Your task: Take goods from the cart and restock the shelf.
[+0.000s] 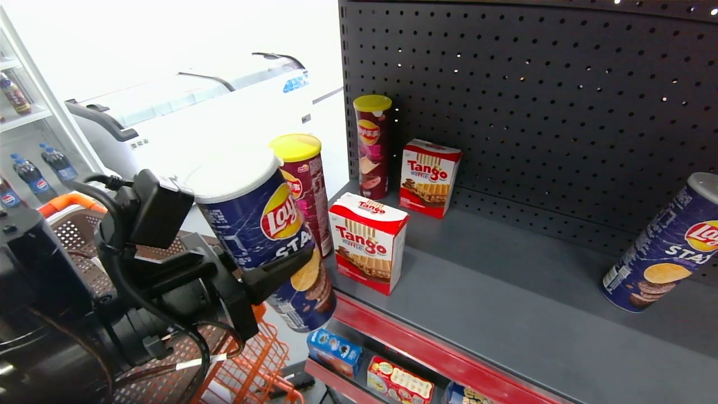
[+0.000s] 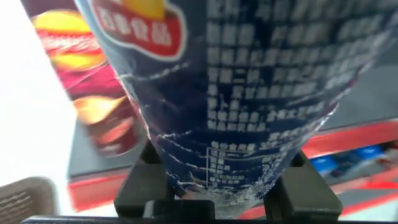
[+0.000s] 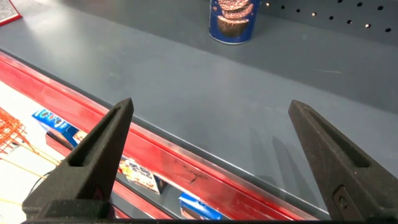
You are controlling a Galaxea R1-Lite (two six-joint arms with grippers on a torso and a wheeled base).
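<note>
My left gripper (image 1: 263,275) is shut on a blue chips can with a white lid (image 1: 261,224), held tilted in the air just off the front left corner of the grey shelf (image 1: 493,303). In the left wrist view the same blue can (image 2: 249,99) sits between the black fingers (image 2: 140,186). On the shelf stand two maroon cans with yellow lids (image 1: 305,179) (image 1: 372,143), two red-and-white wafer boxes (image 1: 367,241) (image 1: 429,177) and another blue can (image 1: 667,247) at the right. My right gripper (image 3: 211,162) is open over the shelf's front edge, with that blue can (image 3: 233,18) beyond it.
A black pegboard (image 1: 561,95) backs the shelf, and a red strip (image 1: 426,348) edges its front. Small snack boxes (image 1: 370,370) lie on the lower shelf. The orange cart (image 1: 247,365) is below my left arm. A white freezer (image 1: 213,106) stands further left.
</note>
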